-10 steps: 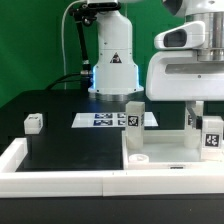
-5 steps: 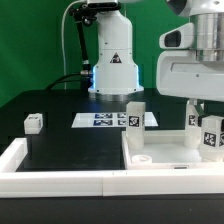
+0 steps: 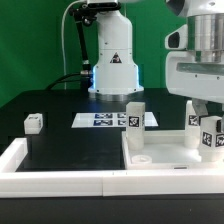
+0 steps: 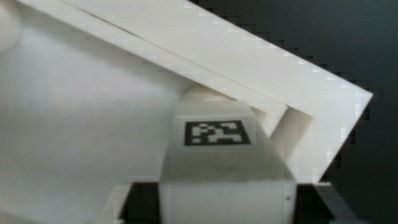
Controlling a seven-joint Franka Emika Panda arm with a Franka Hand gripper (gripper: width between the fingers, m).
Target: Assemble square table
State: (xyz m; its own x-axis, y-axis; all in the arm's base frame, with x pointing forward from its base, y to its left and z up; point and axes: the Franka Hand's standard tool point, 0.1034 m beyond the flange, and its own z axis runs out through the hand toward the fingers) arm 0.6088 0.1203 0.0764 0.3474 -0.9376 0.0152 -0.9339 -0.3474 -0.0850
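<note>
The white square table slab (image 3: 170, 160) lies at the exterior view's lower right. My gripper (image 3: 209, 122) is shut on a white tagged leg (image 3: 211, 138) and holds it upright at the slab's right corner. In the wrist view the leg (image 4: 217, 135) stands between my dark fingers (image 4: 146, 200), right by the slab's corner (image 4: 267, 80). Another leg (image 3: 133, 115) stands upright at the slab's far left corner. A further white block (image 3: 193, 118) shows just beside the held leg. One loose leg (image 3: 33, 123) lies on the black table at the left.
The marker board (image 3: 103, 120) lies flat behind the slab. A long low white border wall (image 3: 60, 182) runs along the front. The arm's base (image 3: 113, 60) stands at the back. A small round boss (image 3: 140, 157) sits on the slab's near left.
My gripper's body has turned about in place. The held leg stays in about the same place at the slab's corner. The other parts have not moved.
</note>
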